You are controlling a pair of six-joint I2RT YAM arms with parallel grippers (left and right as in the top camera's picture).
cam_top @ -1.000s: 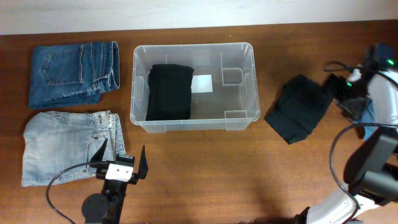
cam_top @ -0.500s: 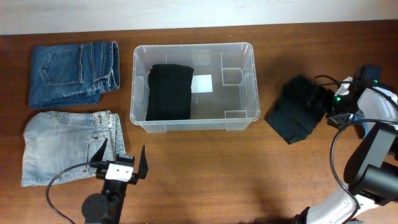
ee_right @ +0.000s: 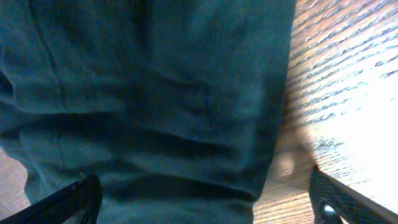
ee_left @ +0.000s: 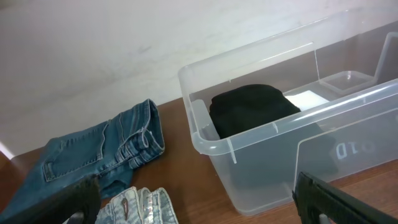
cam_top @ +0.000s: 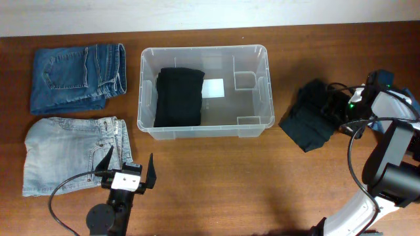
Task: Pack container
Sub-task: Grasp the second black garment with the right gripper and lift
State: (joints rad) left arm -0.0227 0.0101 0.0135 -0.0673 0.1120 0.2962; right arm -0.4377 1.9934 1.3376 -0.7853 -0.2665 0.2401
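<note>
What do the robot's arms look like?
Black and white. The left gripper has two pointed black fingers on a white block. The right gripper sits ahead of white shells with a small green light. A thin black cable loops along each arm.

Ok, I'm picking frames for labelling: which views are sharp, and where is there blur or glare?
Overhead: evenly lit and sharp, soft shadows by the container. Left wrist: fairly sharp, faint reflections on its clear wall. Right wrist: too close, the dark garment blurred and dim, the table washed out by glare.
</note>
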